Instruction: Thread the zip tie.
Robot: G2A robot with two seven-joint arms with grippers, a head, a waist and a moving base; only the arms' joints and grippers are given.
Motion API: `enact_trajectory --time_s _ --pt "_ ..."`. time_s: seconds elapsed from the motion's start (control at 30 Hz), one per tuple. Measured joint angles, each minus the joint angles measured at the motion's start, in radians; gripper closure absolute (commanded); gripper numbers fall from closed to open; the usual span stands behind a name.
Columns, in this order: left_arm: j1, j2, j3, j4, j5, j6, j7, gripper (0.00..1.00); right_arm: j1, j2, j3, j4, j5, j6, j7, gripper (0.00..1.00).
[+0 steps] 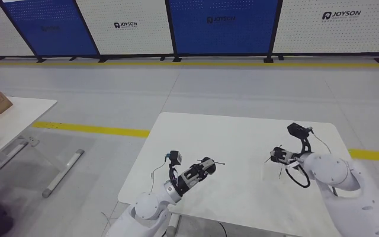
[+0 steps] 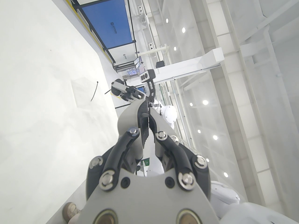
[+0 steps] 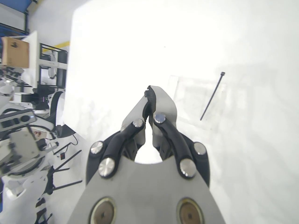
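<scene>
From the top view, you see both arms over the white bench [image 1: 237, 133]. The left claw [image 1: 207, 166] sits a little left of the bench's middle and the right claw [image 1: 275, 156] toward the right side, the two well apart.

In the left wrist view, your left claw [image 2: 146, 108] has its fingers pressed together. You cannot tell whether anything is pinched between them. Farther off, the right claw [image 2: 126, 93] hangs above the bench [image 2: 35, 71] with a thin dark sliver jutting from its tip. The black zip tie [image 2: 94, 91] lies flat on the bench near that right claw and well apart from the left one, on a faint clear rectangular patch [image 2: 79, 94].

In the right wrist view, your right claw [image 3: 149, 94] is also closed, pads meeting at the tip. The zip tie [image 3: 212, 96] lies straight on the bench [image 3: 140, 36], beside the claw but not touching it. Its square head is at the end farther from the wrist, and it rests on the same clear patch [image 3: 186, 94].
</scene>
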Motion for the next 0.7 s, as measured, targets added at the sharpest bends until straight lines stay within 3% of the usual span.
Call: enact_trajectory --time_s 0.13,0.2,0.7 --pt "0.0 0.0 0.0 0.0 0.0 0.0 0.0 1.0 -0.124 0.012 0.051 -0.171 -0.016 -0.042 -0.077 1.0" --pt "0.0 0.0 0.0 0.0 0.0 0.0 0.0 1.0 -0.161 0.015 0.053 -0.213 -0.036 -0.061 -0.088 1.0" --pt "0.0 0.0 0.0 0.0 0.0 0.0 0.0 1.0 -0.171 0.016 0.05 -0.219 -0.047 -0.063 -0.091 1.0"
